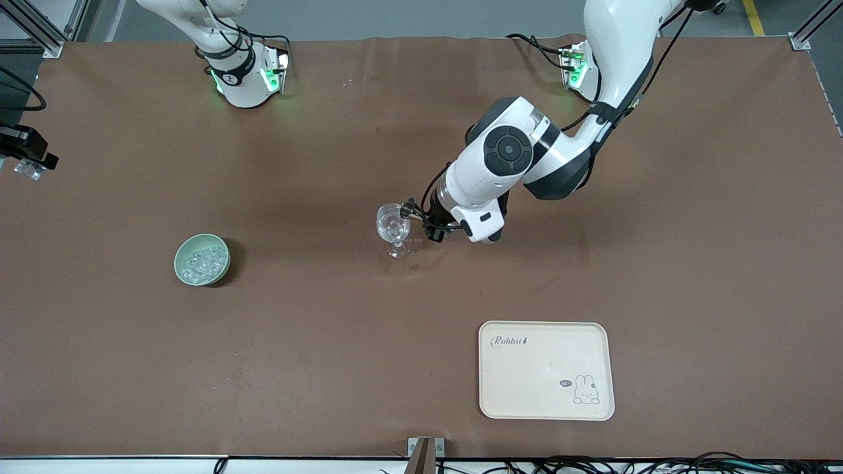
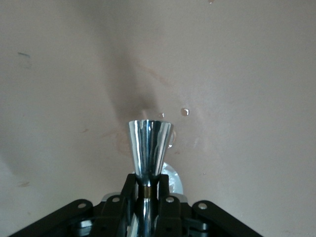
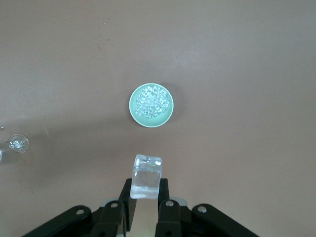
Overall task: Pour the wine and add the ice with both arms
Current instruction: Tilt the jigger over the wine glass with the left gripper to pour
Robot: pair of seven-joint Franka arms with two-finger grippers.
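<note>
the left gripper sits beside the wine glass at mid-surface, its jaws pinched on the narrow waist of a metal jigger, as the left wrist view shows, with the glass's foot seemingly resting on the brown surface. the right gripper hangs high over the right arm's end of the surface, its jaws pressed on a clear block of ice, with the green bowl well below and ahead of the jaws in the right wrist view. judged from this, the step in hand is carrying that block to the glass: the left grip should keep the jigger upright and steady, while the right jaws need to come squarely over the rim and low before letting go, since a drop from height could chip or tip the glass. the bowl holds a heap of small glassy ice chunks; the glass bowl looks clear, with what may be a little liquid or ice inside, too faint to settle. the cream tray lies bare, well apart from both jaws. no wine bottle shows.
</note>
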